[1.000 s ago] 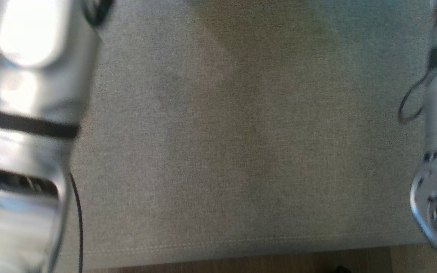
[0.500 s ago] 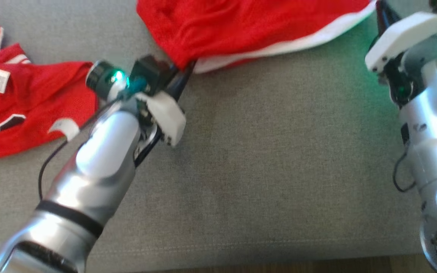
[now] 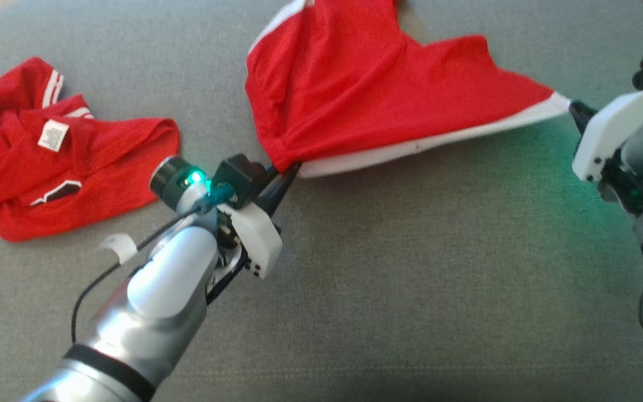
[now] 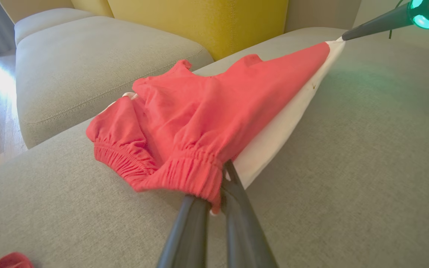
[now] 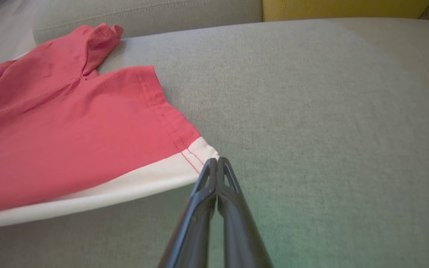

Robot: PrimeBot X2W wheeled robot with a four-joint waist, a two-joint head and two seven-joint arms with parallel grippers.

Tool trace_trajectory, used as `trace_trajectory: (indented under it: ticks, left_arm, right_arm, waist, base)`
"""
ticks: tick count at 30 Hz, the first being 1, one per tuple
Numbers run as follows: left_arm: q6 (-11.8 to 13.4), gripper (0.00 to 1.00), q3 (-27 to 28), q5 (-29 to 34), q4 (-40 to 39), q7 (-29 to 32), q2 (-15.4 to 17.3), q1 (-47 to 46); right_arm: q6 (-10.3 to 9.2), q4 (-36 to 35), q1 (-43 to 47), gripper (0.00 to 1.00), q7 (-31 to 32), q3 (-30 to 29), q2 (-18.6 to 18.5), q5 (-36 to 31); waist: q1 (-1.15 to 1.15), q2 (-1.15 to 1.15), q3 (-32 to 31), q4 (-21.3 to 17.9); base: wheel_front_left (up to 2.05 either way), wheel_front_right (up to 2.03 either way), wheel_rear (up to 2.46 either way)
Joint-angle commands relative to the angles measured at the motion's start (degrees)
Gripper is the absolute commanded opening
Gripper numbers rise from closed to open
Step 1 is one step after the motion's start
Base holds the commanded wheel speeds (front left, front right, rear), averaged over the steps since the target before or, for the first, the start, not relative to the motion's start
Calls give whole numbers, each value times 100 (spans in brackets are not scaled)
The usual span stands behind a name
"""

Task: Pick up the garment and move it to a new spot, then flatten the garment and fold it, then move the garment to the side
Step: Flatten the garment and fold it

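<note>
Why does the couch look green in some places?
Head view: a green lamp on the left arm shines, and green light tints the couch by the right end effector holding the shorts. Left wrist view: a teal light at the top right colours the couch below it. Right wrist view: a faint green wash lies around the fingertips.

Head view looking down on grey cushion [image 3: 411,290], wrist views low, close, facing shared red garment [image 3: 355,100]
</note>
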Motion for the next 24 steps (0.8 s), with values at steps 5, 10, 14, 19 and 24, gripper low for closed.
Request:
trace_trajectory:
  ticks: [5, 10, 14, 19, 24]
  left_arm:
    - [8, 0, 154, 76, -284, -69, 136, 246]
    - [8, 0, 92, 42, -424, -70, 148, 535]
    - [8, 0, 38, -11, -596, -70, 167, 814]
    - [8, 0, -125, -98, -821, -70, 207, 1189]
    - [8, 0, -338, -188, -1051, -70, 286, 1491]
  right_arm:
    - [-4, -540, 416, 0, 598, 452, -560, 535]
    - [-4, -816, 752, 0, 1068, 670, -942, 902]
    - [-4, -1134, 1084, 0, 1530, 885, -1322, 1213]
    - [-4, -1525, 1481, 0, 2062, 984, -1668, 1594]
    - [-4, -1896, 1867, 0, 2494, 989, -1958, 1861]
  waist:
    - [0, 0, -389, -14]
    - [0, 0, -624, -29]
    - [0, 0, -832, -39]
    - [0, 0, -1060, -64]
    - [0, 0, -1214, -67]
  base:
    - [0, 0, 0]
    - [0, 0, 0]
    - [0, 0, 0]
    - [0, 0, 0]
    - [0, 0, 0]
